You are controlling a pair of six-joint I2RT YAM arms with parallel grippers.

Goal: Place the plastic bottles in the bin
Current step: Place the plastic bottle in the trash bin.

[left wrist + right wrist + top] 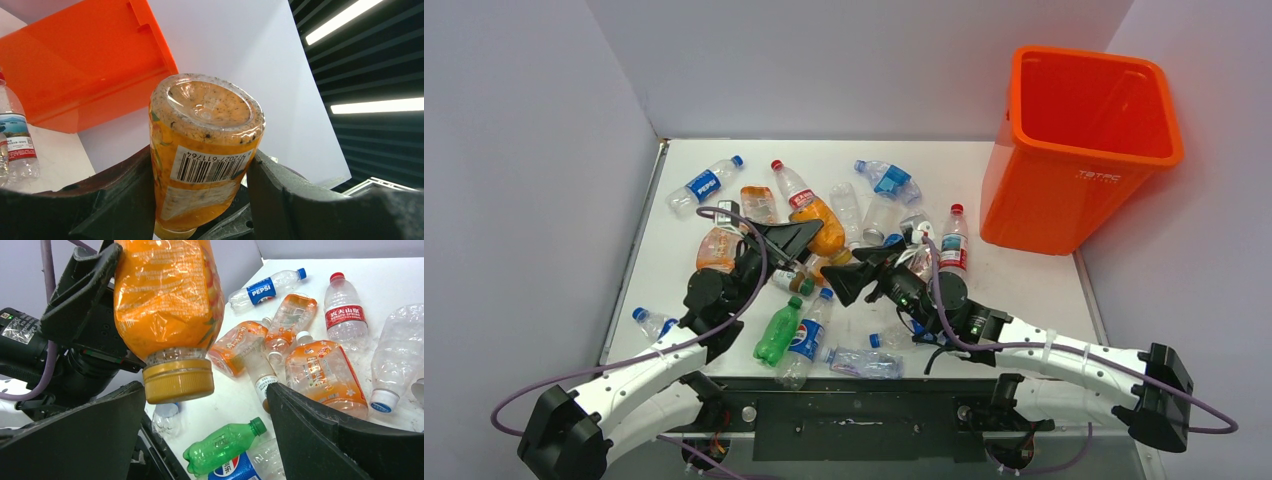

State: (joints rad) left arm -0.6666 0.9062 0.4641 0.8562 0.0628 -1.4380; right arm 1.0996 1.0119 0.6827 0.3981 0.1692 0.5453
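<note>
Plastic bottles crowd the white desk (669,262), so the job looks barely begun. From the Pepsi bottle (707,184) lying at the far left, across the heap of orange-tinted and clear ones in the middle, to the green bottle (779,335) near the front edge, nearly all lie on their sides. The left pincer (789,240) is pinching one orange juice bottle (167,300) by its body, lifted above the heap. It hangs upside down, long axis close to upright, with the yellow cap pointing at the desk and the dimpled base turned up toward the left wrist camera. Just beside it the right pincer (859,275) is spread wide and holds nothing; in its own view the jaws stand either side of that cap without touching it. Further right a red-capped water bottle (954,240) lies on its side near the bin (1074,190). That orange tub sits at the far right corner, mouth up, and no bottle shows inside it from above, so I judge every bottle is yet to go in.
</note>
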